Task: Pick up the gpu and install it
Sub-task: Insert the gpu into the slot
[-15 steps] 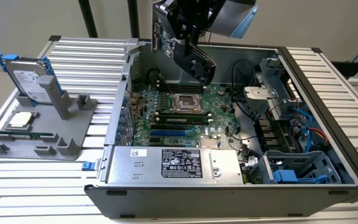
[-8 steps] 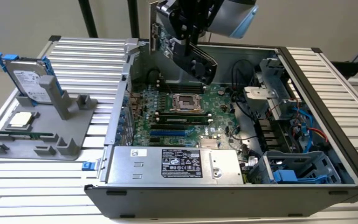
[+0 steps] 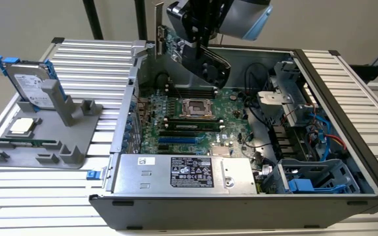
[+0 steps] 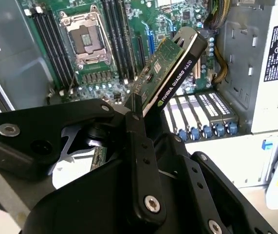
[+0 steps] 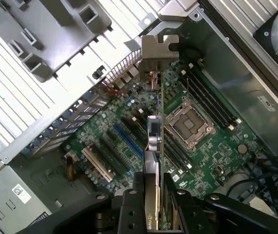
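The fingers (image 4: 138, 141) are clamped on the gpu (image 4: 170, 68) and hold it on edge above the motherboard (image 3: 196, 123) inside the open case (image 3: 346, 113). Its long axis runs crosswise through the fingers, with the bracket (image 5: 159, 48) at one end.

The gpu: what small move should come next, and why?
Probably lower it slowly toward the motherboard: the gripper, jaws shut on the gpu, holds it tilted above the open case, with its edge in no slot yet.
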Available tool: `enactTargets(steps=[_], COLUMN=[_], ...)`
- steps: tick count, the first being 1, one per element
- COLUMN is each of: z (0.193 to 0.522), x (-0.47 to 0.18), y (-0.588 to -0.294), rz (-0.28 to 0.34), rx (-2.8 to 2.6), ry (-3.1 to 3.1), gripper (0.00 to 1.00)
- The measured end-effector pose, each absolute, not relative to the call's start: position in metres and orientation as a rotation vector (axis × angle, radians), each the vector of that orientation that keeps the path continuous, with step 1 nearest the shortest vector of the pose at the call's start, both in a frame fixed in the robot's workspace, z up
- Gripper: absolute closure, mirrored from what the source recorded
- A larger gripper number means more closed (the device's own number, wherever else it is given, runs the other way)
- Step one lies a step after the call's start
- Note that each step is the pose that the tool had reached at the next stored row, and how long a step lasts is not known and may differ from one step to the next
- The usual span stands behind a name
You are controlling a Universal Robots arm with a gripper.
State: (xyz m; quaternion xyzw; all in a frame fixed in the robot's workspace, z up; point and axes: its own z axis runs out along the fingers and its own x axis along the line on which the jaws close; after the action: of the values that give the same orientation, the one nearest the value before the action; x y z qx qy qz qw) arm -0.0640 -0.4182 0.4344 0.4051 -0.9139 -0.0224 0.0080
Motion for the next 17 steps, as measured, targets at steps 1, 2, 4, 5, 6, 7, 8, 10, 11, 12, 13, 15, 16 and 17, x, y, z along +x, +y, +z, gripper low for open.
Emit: enactTargets(steps=[1, 2, 4, 5, 6, 7, 8, 10, 11, 12, 13, 15, 16, 17], z=[0.4344, 0.4345, 0.4345, 0.4345, 0.4345, 0.4345, 0.4346, 0.4349, 0.4351, 0.4353, 0.4354, 0.4357, 0.4358, 0.4359], x=[-0.064, -0.064, -0.064, -0.064, -0.064, -0.064, -0.064, -0.064, -0.064, -0.064, -0.064, -0.064, -0.064, -0.064], y=[-0.4182, -0.4182, -0.4182, -0.4182, -0.4182, -0.4182, -0.4182, -0.4182, -0.4182, -0.4182, -0.4182, -0.4182, -0.4182, -0.4182], rz=[-0.07, -0.07, -0.07, -0.07, -0.069, -0.069, -0.069, -0.069, -0.069, -0.069, -0.069, -0.069, -0.069, -0.069], rx=[1.28, 1.293, 1.315, 1.326, 1.335, 1.345, 1.352, 1.36, 1.364, 1.369, 1.374, 1.387, 1.395, 1.403], ry=[-2.85, -2.844, -2.834, -2.828, -2.824, -2.819, -2.816, -2.812, -2.81, -2.807, -2.805, -2.798, -2.794, -2.79], gripper=[1.0, 1.0, 1.0, 1.0, 1.0, 1.0, 1.0, 1.0, 1.0, 1.0, 1.0, 1.0, 1.0, 1.0])
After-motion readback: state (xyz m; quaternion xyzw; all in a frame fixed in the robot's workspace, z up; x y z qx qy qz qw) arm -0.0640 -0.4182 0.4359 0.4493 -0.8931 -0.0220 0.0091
